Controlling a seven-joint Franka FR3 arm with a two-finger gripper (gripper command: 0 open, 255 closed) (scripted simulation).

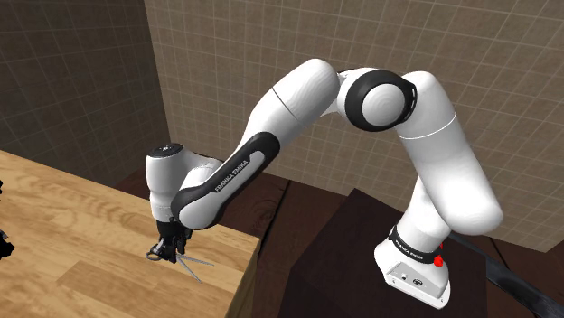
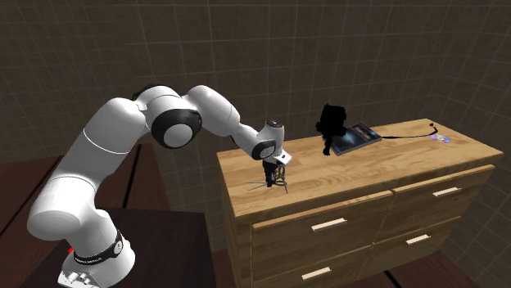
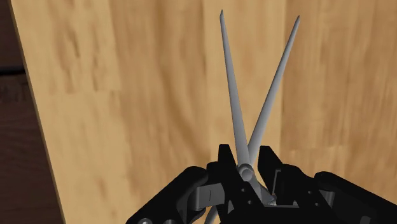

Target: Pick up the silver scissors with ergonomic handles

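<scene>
**Silver scissors: held at the pivot, on the dresser top near its corner**

The silver scissors (image 3: 243, 167), slim pointed blades spread in a narrow V, lie on the light wooden dresser top (image 3: 127, 95), directly between the fingers (image 3: 224, 160) of the black two-finger gripper (image 1: 169, 247), which appear pinched on the pivot. The long axis runs straight out from the gripper. The tips point away from it, toward the shoulder view's right. The handles are partly hidden under the hand. Whether the scissors have lifted off the wood cannot be told.
</scene>
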